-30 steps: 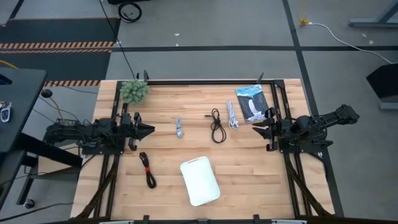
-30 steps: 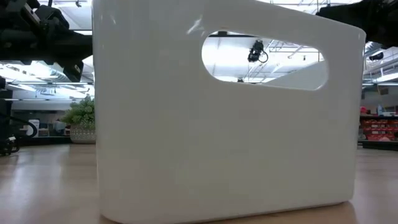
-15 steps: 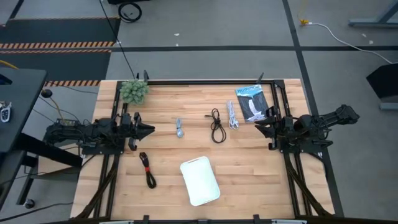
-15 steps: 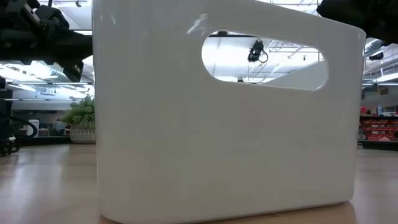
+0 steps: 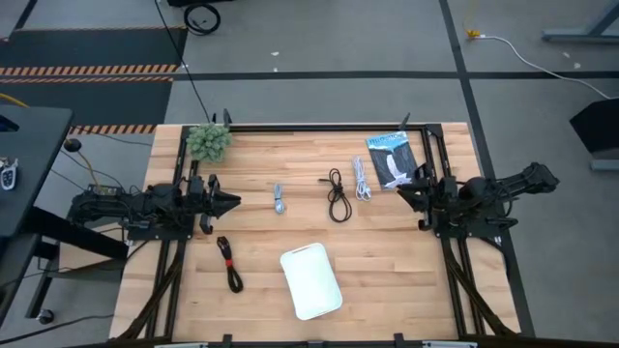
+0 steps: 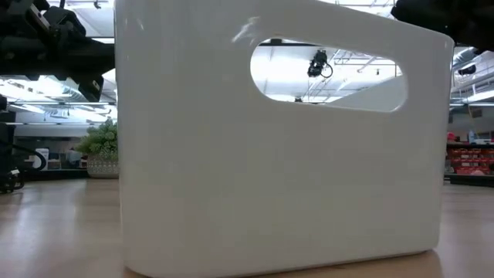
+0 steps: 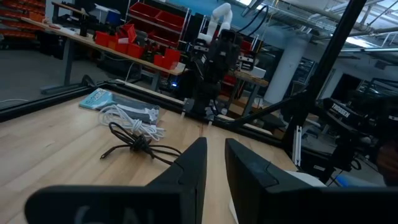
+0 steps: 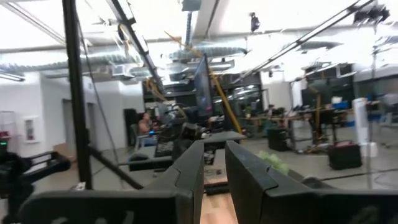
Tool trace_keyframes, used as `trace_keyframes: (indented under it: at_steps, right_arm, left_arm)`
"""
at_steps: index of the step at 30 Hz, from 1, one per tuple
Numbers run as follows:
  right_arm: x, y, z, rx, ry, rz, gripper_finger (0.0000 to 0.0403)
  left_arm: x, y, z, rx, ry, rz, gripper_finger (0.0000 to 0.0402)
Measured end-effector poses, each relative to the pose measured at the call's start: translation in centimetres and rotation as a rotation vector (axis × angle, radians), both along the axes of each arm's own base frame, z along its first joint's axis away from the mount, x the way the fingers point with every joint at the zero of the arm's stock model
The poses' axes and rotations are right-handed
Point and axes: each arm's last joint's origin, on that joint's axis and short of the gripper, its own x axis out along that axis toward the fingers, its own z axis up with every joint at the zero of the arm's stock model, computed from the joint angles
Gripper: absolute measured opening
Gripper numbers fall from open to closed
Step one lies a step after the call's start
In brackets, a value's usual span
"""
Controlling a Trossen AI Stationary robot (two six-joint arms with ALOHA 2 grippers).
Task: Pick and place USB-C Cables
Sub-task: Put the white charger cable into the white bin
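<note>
Left gripper [image 5: 230, 201] parked at the left edge, jaws near-closed, empty. Cables on the table: red-tie [image 5: 229, 263] front-left, grey [image 5: 279, 201], black [image 5: 337, 196], white [image 5: 362, 180] mid-table; tray [image 5: 310, 280] front-centre. Right gripper [image 5: 404, 195], jaws narrow, empty, sits near white: I'd open wide, drop straight over the bundle's middle and avoid the packet [image 5: 392, 159].

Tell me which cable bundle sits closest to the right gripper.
The white cable, lying beside the blue-and-black packet. The plain black cable, grey cable and red-tied black cable all lie farther from the right gripper.
</note>
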Motion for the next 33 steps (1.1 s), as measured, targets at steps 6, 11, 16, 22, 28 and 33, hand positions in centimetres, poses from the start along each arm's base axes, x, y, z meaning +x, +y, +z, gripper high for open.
trace_keyframes:
  at_steps: [6, 11, 16, 22, 28, 33]
  right_arm:
    - [-0.1, -0.2, 0.2, -0.022, 0.012, -0.09, 0.0073]
    - [0.0, -0.2, 0.0, -0.04, 0.032, -0.1, 0.0073]
    - [0.0, -0.2, 0.4, -0.042, 0.043, -0.1, 0.0073]
    - [0.0, -0.2, 0.9, -0.044, 0.065, -0.097, 0.0073]
    - [-0.3, -0.4, 1.6, -0.169, 0.018, -0.175, 0.0073]
    - [-0.8, -0.8, 2.4, -0.132, -0.03, -0.29, 0.0073]
  left_arm:
    - [0.0, 0.0, 0.0, 0.0, 0.0, 0.0, 0.0066]
    - [0.0, 0.0, 0.0, 0.0, 0.0, 0.0, 0.0066]
    - [0.0, 0.0, 0.0, 0.0, 0.0, 0.0, 0.0066]
    - [0.0, 0.0, 0.0, 0.0, 0.0, 0.0, 0.0066]
    - [0.0, 0.0, 0.0, 0.0, 0.0, 0.0, 0.0066]
    - [0.0, 0.0, 0.0, 0.0, 0.0, 0.0, 0.0066]
